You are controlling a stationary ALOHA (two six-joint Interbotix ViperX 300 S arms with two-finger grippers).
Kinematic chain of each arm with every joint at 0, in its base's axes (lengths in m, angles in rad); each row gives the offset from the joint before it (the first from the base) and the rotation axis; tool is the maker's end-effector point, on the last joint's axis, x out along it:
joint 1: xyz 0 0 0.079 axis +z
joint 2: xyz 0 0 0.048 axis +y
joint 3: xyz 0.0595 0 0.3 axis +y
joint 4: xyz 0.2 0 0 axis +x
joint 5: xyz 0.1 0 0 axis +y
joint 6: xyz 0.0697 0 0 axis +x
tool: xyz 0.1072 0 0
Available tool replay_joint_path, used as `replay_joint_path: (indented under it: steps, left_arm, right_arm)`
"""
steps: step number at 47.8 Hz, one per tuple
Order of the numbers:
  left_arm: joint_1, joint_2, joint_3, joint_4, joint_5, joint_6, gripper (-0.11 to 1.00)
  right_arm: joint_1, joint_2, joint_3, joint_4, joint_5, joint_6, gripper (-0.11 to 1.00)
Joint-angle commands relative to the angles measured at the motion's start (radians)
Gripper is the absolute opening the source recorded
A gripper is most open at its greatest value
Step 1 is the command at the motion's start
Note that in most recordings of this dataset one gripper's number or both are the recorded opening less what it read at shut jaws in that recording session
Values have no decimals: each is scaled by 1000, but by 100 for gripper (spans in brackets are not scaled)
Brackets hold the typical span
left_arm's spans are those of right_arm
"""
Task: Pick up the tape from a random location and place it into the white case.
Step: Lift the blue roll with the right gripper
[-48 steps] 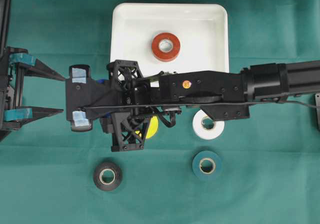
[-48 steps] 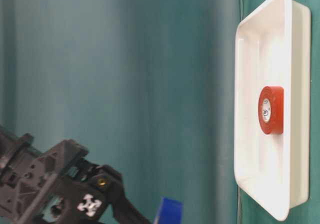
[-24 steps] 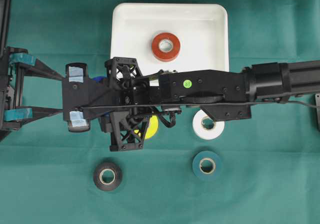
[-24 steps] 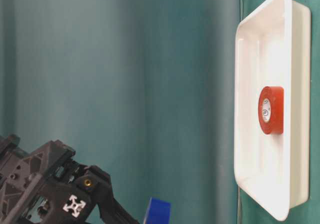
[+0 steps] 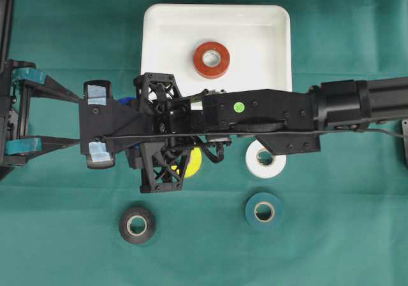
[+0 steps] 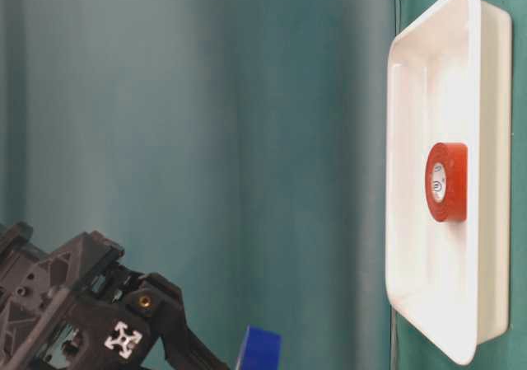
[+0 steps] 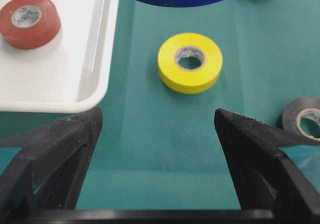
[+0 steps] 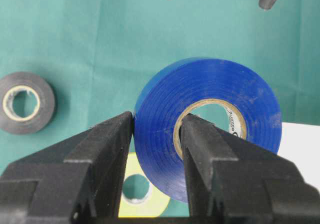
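Left gripper point(image 5: 54, 119) sits at the 9 o'clock edge of the overhead view, jaws wide, holding nothing, idle. Black tape roll point(image 5: 137, 225) lies on the green counter point(image 5: 344, 235) at about 7 o'clock.

Right gripper point(image 8: 155, 134) reaches across the middle; its jaws are clamped on the wall of a blue tape roll point(image 8: 210, 129), one finger outside, one through the core. The roll is lifted off the counter and hangs above the yellow roll point(image 7: 190, 62), just off the case's near left corner, at about 7 o'clock from the red roll.

White case point(image 5: 268, 18) is at 12 o'clock, with a red tape roll point(image 5: 211, 59) already lying flat inside. White roll point(image 5: 265, 159) and teal roll point(image 5: 264, 211) lie at 5 o'clock, outside the case.

Progress judgement: pick is done, one roll is already in. Left: carry the blue roll over the rim and release it. Four rolls remain on the counter.
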Motion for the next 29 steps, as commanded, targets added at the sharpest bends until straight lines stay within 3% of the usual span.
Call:
replay_joint_path:
  steps: [1,29]
  left_arm:
    - [2,9,-8,-2,-5,-2,97]
    - [3,8,-3,-2,-5,-6,97]
  right_arm:
    - [5,-54,-31,-6,-3,2,34]
    - [6,-77,0,-6,52,0,34]
